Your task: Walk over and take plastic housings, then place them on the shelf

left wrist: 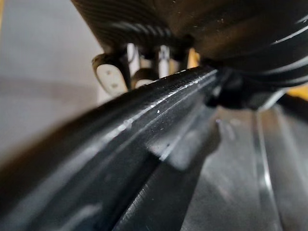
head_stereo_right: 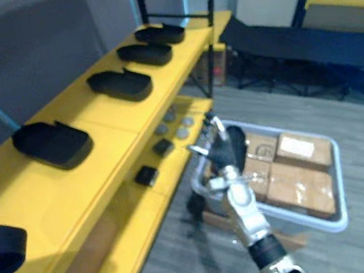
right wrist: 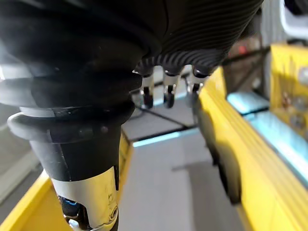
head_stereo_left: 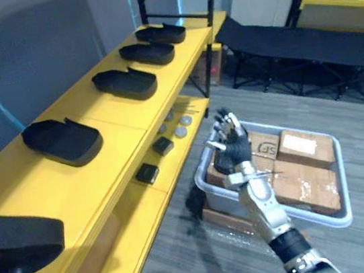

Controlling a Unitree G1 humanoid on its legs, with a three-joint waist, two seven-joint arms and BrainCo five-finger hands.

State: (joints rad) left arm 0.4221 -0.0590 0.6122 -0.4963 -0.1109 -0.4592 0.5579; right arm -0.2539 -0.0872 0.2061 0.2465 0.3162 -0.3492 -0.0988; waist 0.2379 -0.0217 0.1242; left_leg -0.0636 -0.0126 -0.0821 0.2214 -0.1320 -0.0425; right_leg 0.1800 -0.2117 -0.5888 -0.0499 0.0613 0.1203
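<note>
Several black plastic housings lie in a row along the yellow shelf's top board (head_stereo_left: pixel 123 128); the nearest is (head_stereo_left: pixel 64 141), the following one (head_stereo_left: pixel 126 83), and two more sit farther back. Another black housing (head_stereo_left: pixel 17 241) hangs over the shelf's near end at the lower left. My left hand (left wrist: pixel 109 74) is shut on its rim (left wrist: pixel 144 139), fingers hooked over the edge. My right hand (head_stereo_left: pixel 232 144) is raised in the aisle beside the shelf, above a grey bin, with its fingers (right wrist: pixel 166 91) relaxed, open and holding nothing.
A grey bin (head_stereo_left: pixel 341 175) holding cardboard boxes (head_stereo_left: pixel 307 183) stands on the floor to the right. On the lower shelf lie small black blocks (head_stereo_left: pixel 148 174) and round discs (head_stereo_left: pixel 180 131). A black folding cot (head_stereo_left: pixel 304 41) stands behind, past the shelf's black post (head_stereo_left: pixel 208 31).
</note>
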